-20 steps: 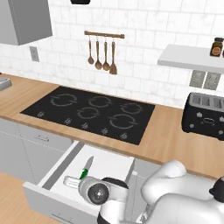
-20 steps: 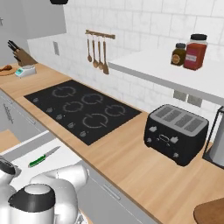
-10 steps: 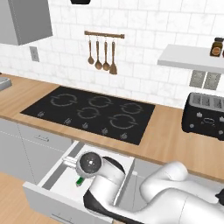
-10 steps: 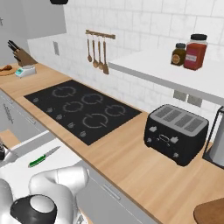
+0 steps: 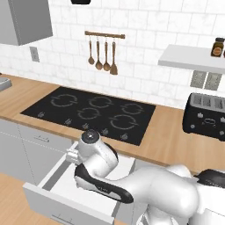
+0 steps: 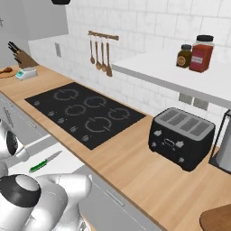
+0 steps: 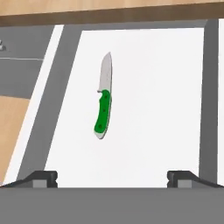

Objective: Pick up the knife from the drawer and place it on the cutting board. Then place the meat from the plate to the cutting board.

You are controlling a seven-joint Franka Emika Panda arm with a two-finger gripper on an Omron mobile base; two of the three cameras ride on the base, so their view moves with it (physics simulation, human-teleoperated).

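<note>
The knife (image 7: 103, 114), green handle and short silver blade, lies flat on the white floor of the open drawer (image 7: 153, 109), blade pointing away from the hand. My gripper (image 7: 112, 177) hangs open above it, looking down, fingertips wide apart and well short of the handle. From the right base view the knife (image 6: 45, 162) lies in the drawer (image 6: 67, 168) below the counter edge. My arm (image 5: 94, 149) bends over the drawer (image 5: 52, 197) and leaves the knife in view there. A brown corner of the cutting board (image 6: 216, 219) shows at the lower right. The meat and plate show at the far upper left.
A black hob (image 5: 92, 112) lies in the wooden counter behind the drawer. A black toaster (image 6: 180, 135) stands to its right. Wooden utensils (image 5: 103, 55) hang on the wall rail. Jars (image 6: 198, 53) stand on a white shelf. A knife block (image 6: 20, 56) stands far left.
The arm has risen and swung over the open drawer, so it now covers the knife in the left base view. The jaws stayed open and the knife has not moved.
</note>
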